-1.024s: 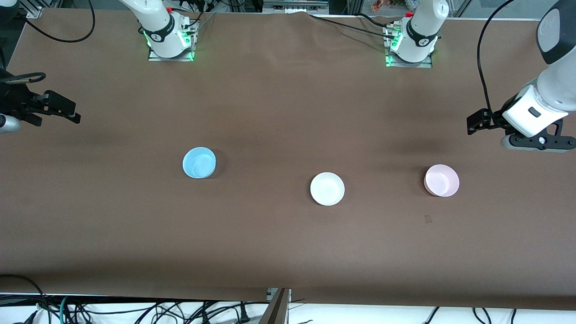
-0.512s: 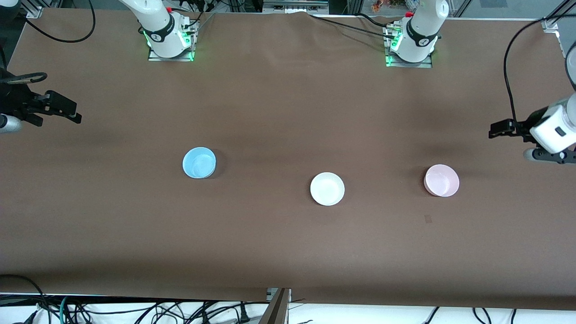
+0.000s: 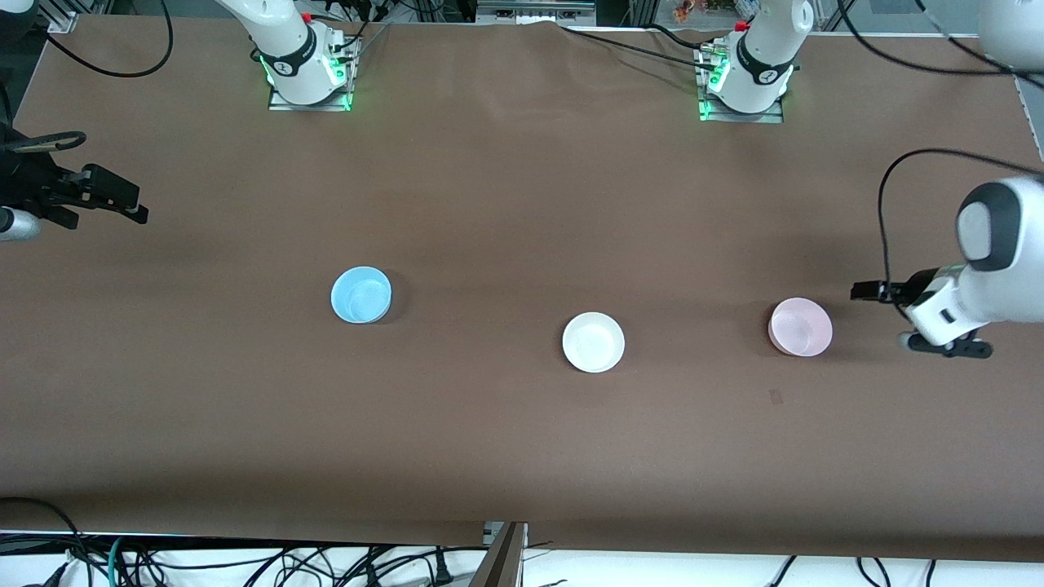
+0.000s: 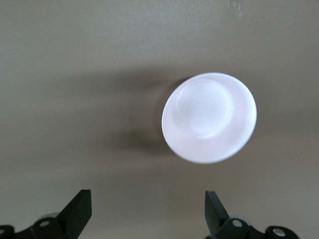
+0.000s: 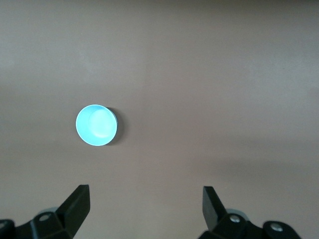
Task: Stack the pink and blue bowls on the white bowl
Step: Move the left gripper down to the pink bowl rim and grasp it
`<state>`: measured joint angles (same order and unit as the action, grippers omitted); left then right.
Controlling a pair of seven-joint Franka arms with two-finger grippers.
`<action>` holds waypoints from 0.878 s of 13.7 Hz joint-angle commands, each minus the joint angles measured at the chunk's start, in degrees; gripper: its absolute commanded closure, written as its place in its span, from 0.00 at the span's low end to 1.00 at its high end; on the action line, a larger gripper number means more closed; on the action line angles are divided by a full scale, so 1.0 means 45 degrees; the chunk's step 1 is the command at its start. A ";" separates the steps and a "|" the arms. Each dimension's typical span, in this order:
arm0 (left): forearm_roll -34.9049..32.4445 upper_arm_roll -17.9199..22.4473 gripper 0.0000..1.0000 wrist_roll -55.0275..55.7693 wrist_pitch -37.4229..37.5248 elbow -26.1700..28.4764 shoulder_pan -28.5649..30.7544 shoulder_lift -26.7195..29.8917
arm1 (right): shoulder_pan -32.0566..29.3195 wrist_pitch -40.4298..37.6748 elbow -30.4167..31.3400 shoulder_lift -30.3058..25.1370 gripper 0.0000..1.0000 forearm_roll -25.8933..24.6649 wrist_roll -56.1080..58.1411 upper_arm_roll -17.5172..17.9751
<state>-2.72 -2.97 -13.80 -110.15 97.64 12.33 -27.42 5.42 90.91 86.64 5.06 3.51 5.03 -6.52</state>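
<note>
Three bowls sit apart in a row on the brown table. The blue bowl (image 3: pixel 360 294) is toward the right arm's end, the white bowl (image 3: pixel 593 342) is in the middle, and the pink bowl (image 3: pixel 801 327) is toward the left arm's end. My left gripper (image 3: pixel 866 291) is open and empty, in the air just beside the pink bowl, at the left arm's end. In the left wrist view the pink bowl (image 4: pixel 209 117) lies ahead of the open gripper (image 4: pixel 147 200). My right gripper (image 3: pixel 122 204) waits open over the right arm's end. The right wrist view shows its open gripper (image 5: pixel 145 194) with the blue bowl (image 5: pixel 96 124) far off.
Both arm bases (image 3: pixel 306 69) (image 3: pixel 746 77) stand along the table edge farthest from the front camera. A cable (image 3: pixel 885 212) loops from the left arm. A small mark (image 3: pixel 775 397) is on the cloth near the pink bowl. Cables (image 3: pixel 245 567) hang below the table's near edge.
The left arm has swung down and inward, bringing its gripper close beside the pink bowl. The right arm and all three bowls have not moved.
</note>
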 commanded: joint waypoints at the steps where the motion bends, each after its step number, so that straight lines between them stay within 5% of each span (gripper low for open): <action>1: 0.0096 -0.0043 0.00 -0.0701 -0.0868 -0.0156 0.0032 -0.0602 | 0.0027 -0.0143 -0.0152 0.0047 0.01 0.0156 0.0074 0.0002; 8: 0.0096 -0.0140 0.05 -0.0742 -0.2396 -0.0097 -0.0104 -0.2049 | 0.0027 -0.0163 -0.0152 0.0047 0.01 0.0156 0.0074 0.0002; 10: 0.0096 -0.0140 0.49 -0.0742 -0.2396 -0.0097 -0.0182 -0.2168 | 0.0027 -0.0163 -0.0152 0.0047 0.00 0.0137 0.0074 -0.0017; 12: 0.0096 -0.0140 0.76 -0.0936 -0.2396 -0.0097 -0.0183 -0.2168 | 0.0027 -0.0182 -0.0152 0.0047 0.01 0.0137 0.0093 -0.0017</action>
<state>-2.72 -3.71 -15.96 -120.82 97.66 11.66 -37.29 5.45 90.83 86.64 5.09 3.51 5.03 -6.51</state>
